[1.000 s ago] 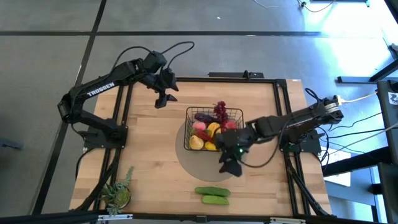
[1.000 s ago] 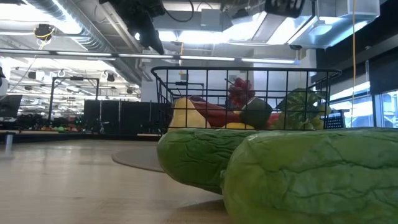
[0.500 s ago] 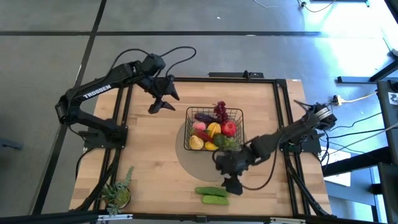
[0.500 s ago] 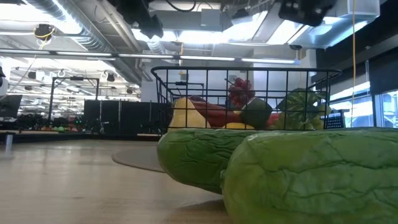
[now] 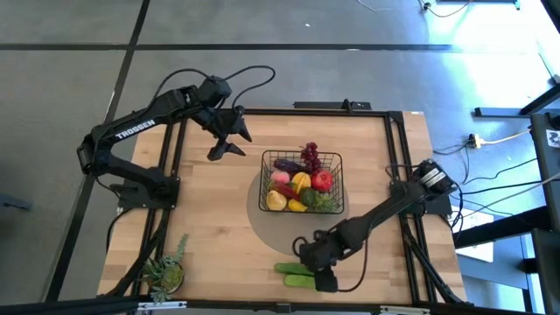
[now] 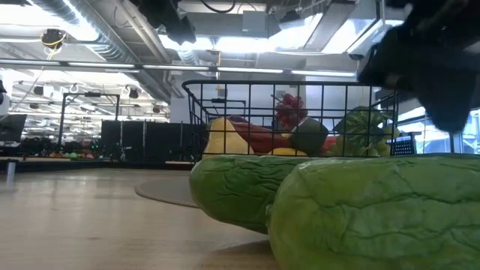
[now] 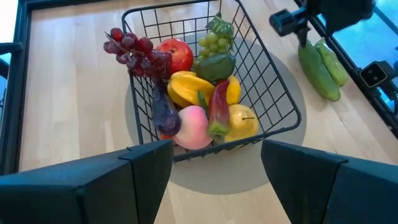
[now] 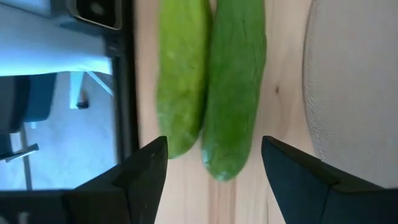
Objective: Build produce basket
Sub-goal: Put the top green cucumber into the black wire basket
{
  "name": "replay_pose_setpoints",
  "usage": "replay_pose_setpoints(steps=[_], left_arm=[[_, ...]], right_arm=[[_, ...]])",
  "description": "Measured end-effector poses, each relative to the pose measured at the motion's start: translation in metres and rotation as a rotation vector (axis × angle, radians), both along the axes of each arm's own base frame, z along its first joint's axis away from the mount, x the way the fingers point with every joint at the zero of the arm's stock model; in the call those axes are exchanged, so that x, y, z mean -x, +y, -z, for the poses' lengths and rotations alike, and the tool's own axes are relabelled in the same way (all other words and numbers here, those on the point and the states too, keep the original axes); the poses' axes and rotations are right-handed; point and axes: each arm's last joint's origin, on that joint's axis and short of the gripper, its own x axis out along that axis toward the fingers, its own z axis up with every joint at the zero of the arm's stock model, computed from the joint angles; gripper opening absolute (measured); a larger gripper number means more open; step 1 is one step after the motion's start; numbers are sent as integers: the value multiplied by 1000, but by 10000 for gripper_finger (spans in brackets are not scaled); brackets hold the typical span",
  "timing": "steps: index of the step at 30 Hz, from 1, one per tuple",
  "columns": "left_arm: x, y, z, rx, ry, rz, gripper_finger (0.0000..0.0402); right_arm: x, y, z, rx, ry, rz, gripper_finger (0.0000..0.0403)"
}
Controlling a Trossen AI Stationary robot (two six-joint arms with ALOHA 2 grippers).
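Basket: black wire mesh, rectangular, open top. It sits on a round grey mat just right of the worktop centre in the high view.

Contents, from the left wrist view:
- dark red grapes, draped over the rim at one corner
- red apple
- green grapes
- yellow-orange mango
- pink peach
- lemon
- purple eggplant, long and dark
- 1 red pepper-like piece with a green stem, lying among the fruit

The pile reaches about rim height.

Outside the basket: 2 cucumbers, green with a wrinkled skin. They lie side by side, touching along their length, on bare wood at 6 o'clock from the basket, near the worktop's front edge. In the low view they fill the foreground, with the basket behind them.

Right claw: low at the right-hand ends of the cucumbers. Its fingers are spread apart, released, holding nothing, with both cucumbers seen between them.

Left claw: above the worktop at 10 o'clock from the basket, well apart from it. Fingers parted, empty, with the basket in its view.

Spiky green potted plant: at the worktop's 7 o'clock corner.
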Motion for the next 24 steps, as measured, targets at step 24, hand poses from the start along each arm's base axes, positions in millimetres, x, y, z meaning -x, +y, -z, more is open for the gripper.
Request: replay_pose_setpoints(steps=[24], left_arm=[[0, 0, 0, 6, 1, -4, 234]], right_arm=[[-7, 2, 46, 104, 110, 177, 234]])
